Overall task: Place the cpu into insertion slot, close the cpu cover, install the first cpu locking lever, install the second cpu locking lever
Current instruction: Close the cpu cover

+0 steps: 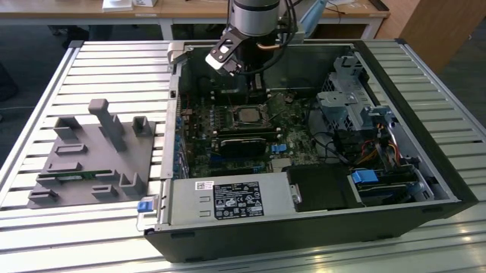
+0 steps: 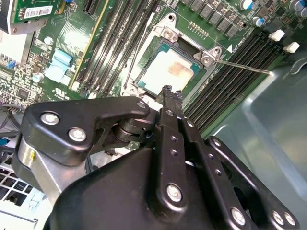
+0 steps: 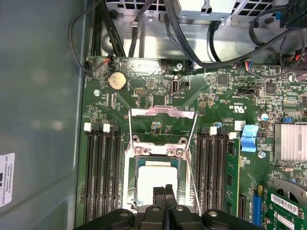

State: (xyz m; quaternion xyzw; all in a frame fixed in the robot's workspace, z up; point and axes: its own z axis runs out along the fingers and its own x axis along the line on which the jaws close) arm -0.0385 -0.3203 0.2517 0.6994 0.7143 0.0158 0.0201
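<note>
Just above the socket (image 3: 128, 182), the hand (image 3: 164, 190) is hovering clenched on nothing; beneath, the cpu (image 3: 148, 179) is lying flat, metal face up, above centre in the exterior view; beyond, the cpu cover (image 3: 163, 111) is standing open.

The computer case (image 1: 304, 230) sits in the middle of the exterior view, on the table (image 1: 114, 62). The holder stand (image 1: 91, 165) lies beside it, at the exterior view's left. Inside the case, the cpu (image 1: 247, 115) rests in its socket (image 1: 248, 106) (upper middle of the frame), with the power supply box (image 1: 227, 200) lower down
</note>
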